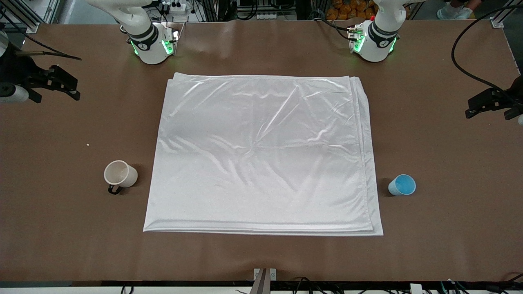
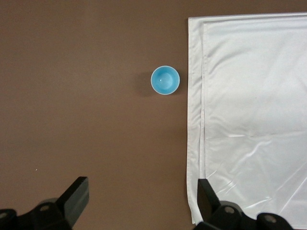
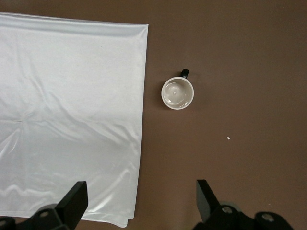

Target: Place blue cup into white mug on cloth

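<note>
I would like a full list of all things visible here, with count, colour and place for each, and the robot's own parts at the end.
cloth: one, shiny white, folded flat on the middle of the table.
white mug: one, cream-white with a black handle, upright on the bare table beside the cloth, toward the right arm's end.
blue cup: one, light blue, upright on the bare table beside the cloth, toward the left arm's end.
table: one, brown.
left hand: one, black, open, high over the table by the blue cup.
right hand: one, black, open, high over the table by the white mug.
</note>
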Tool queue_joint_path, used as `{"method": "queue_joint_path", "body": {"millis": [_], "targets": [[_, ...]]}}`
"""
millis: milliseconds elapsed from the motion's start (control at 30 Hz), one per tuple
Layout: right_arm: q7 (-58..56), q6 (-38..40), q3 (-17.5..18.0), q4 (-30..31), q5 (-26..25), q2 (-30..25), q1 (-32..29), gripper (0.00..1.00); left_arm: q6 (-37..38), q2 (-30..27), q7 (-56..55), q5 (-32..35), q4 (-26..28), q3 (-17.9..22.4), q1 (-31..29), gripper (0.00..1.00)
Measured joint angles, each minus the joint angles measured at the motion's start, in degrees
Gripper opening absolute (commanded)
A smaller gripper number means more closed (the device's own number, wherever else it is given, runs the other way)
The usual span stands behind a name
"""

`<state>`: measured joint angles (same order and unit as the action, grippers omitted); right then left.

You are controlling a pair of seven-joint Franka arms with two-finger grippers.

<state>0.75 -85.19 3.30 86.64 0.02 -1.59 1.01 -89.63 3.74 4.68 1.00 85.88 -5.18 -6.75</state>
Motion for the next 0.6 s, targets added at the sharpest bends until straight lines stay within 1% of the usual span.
{"method": "queue_joint_path", "body": {"millis": [400,533,600], "targets": [[0.0,0.0,0.0,0.0,0.0,0.0,0.1,1.0,0.0,0.4,0.0,0.0,0.3,0.2,-0.2,1.0],[0.0,0.0,0.0,0.0,-0.1,0.0,0.1,1.0,-0.6,2.1,-0.2,0.4,0.8,0.3,-0.3,1.0],[0.0,0.0,0.0,0.0,-0.1,0.1,0.0,1.0,-2.6,3.7,-0.6,0.9,1.2,0.4,-0.5,1.0]]}}
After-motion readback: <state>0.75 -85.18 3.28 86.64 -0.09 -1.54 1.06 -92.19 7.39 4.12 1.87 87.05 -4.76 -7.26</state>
